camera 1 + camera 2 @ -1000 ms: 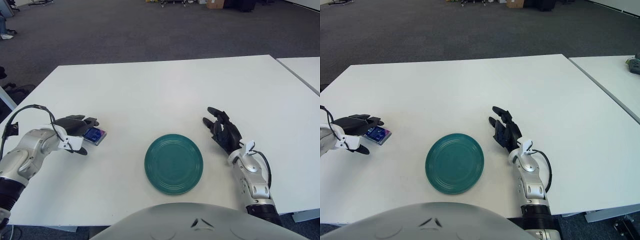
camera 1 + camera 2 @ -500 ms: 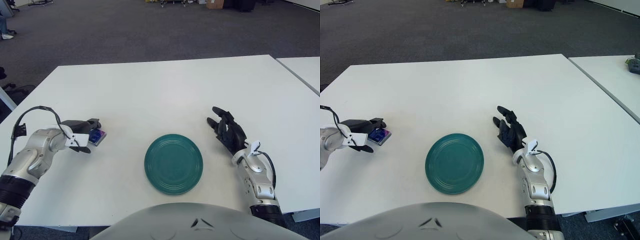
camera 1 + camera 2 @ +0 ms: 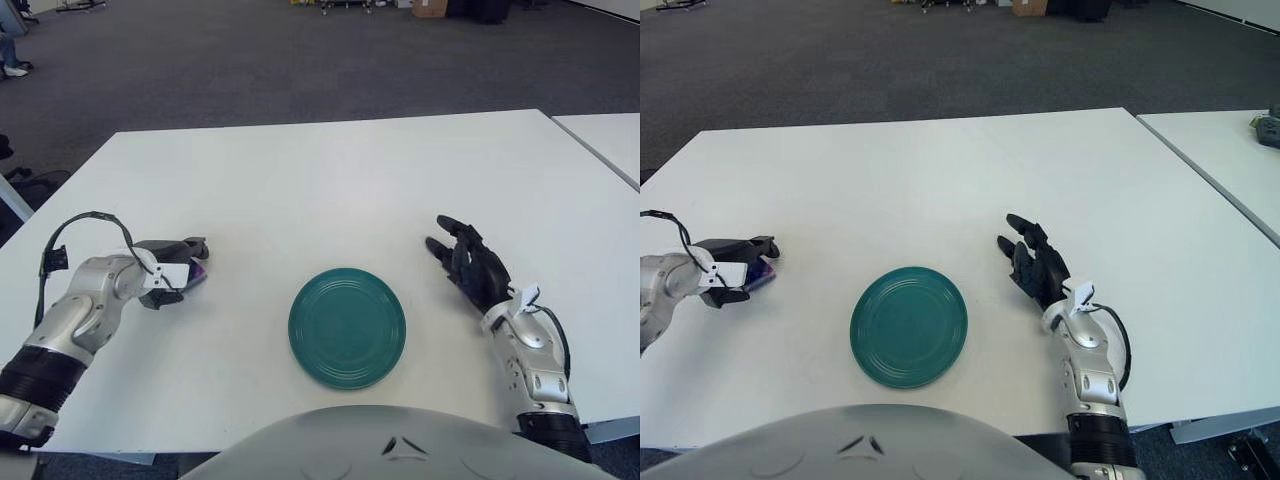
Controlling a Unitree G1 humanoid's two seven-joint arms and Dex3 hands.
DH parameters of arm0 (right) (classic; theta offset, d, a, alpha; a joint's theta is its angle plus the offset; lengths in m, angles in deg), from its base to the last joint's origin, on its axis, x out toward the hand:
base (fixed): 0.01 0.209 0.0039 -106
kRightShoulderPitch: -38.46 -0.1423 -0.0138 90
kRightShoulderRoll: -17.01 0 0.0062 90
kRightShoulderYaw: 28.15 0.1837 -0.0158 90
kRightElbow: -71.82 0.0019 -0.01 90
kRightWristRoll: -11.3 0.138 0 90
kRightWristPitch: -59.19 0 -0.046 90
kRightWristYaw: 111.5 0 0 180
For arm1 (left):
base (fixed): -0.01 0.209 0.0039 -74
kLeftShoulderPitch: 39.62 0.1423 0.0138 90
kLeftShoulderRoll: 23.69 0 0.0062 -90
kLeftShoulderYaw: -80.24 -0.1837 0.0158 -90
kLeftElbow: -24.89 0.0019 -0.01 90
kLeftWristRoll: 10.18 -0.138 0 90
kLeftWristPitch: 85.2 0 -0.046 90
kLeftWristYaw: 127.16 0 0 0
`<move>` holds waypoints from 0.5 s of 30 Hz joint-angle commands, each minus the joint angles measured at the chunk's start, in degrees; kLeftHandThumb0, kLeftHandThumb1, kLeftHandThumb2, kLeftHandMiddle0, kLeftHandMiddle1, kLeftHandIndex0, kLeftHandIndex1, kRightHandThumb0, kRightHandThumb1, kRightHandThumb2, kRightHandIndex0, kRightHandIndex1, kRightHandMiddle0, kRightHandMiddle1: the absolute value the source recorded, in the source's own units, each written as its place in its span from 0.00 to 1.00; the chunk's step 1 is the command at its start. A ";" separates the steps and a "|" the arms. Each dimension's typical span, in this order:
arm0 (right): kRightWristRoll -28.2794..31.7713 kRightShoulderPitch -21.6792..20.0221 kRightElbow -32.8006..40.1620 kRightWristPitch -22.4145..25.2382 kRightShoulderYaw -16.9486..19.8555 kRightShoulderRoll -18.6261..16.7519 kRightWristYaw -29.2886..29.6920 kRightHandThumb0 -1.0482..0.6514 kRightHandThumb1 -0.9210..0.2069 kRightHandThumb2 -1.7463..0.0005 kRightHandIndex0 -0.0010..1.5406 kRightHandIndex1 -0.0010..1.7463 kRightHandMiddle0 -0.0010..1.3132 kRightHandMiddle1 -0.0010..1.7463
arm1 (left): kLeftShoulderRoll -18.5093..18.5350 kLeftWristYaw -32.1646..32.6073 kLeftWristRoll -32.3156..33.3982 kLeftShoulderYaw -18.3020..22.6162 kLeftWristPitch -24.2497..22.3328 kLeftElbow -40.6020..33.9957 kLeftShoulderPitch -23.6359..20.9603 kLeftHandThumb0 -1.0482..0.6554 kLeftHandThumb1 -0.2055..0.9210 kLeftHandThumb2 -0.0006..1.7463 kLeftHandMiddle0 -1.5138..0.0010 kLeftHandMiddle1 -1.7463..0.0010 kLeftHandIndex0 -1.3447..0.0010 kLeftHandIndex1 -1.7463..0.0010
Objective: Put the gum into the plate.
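Here, at the frame's left, the left hand (image 3: 175, 270) is curling its fingers around the gum (image 3: 197, 271) on the table (image 3: 330, 180). The plate (image 3: 347, 326) is sitting lower centre, the right hand (image 3: 473, 268) lying spread-fingered just right of it.

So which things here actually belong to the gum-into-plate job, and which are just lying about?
Belongs to the job:
- gum, a small blue pack mostly hidden under the fingers
- plate, green, nothing on it
- left hand, closed over the gum at the table's left
- table

Just lying about:
- right hand, idle to the right of the plate
- second table, at the far right
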 commanded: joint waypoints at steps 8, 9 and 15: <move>1.29 4.69 2.82 3.81 1.57 0.96 0.39 0.15 0.00 0.50 0.17 0.01 0.00 0.31 | -1.77 -1.30 -0.82 -3.73 -2.49 0.84 0.65 0.56 0.51 0.59 0.74 0.49 0.93 0.41; 1.34 5.40 8.11 6.33 1.22 0.92 1.53 0.15 0.00 0.50 0.17 0.01 0.00 0.31 | -1.96 -1.00 -0.82 -4.00 -2.33 1.70 0.45 0.56 0.51 0.59 0.75 0.46 0.93 0.41; 1.19 5.58 13.05 10.98 1.92 1.37 3.53 0.14 0.00 0.51 0.18 0.01 0.00 0.32 | -3.66 4.36 -1.19 -6.07 2.61 15.25 -3.95 0.72 0.78 0.35 0.71 0.25 0.84 0.33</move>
